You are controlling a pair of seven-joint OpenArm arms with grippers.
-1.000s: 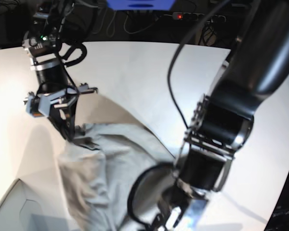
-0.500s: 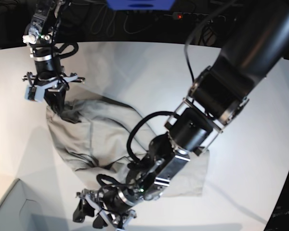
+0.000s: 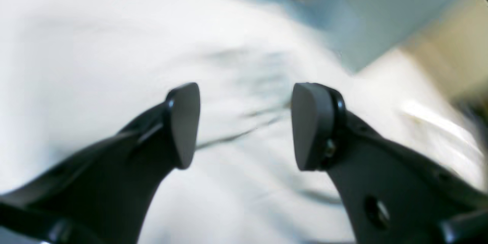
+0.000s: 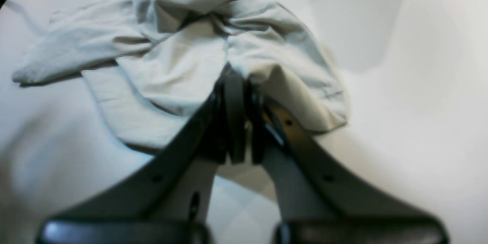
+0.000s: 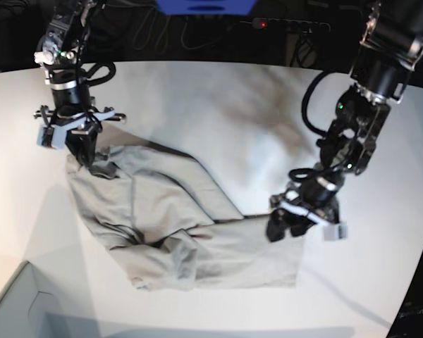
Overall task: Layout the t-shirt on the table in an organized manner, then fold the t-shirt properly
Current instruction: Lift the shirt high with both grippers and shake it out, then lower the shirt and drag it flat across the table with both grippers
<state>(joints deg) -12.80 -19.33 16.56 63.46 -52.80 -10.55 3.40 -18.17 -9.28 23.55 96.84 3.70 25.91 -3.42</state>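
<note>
Blurring left-wrist view, t-shirt (image 5: pixel 169 225) folds indistinct

We see left wrist view motion-blurred; t-shirt (image 3: pixel 244 183) detail smeared; pale box (image 5: pixel 14 313) cut off at corner.

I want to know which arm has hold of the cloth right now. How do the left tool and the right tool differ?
The left tool stands open with nothing between its fingers, while the right tool is shut on the t-shirt. In the base view, the left tool hangs by the shirt's right end, and the right tool pinches its far corner. Both are dark, two-fingered, and over the table.
</note>
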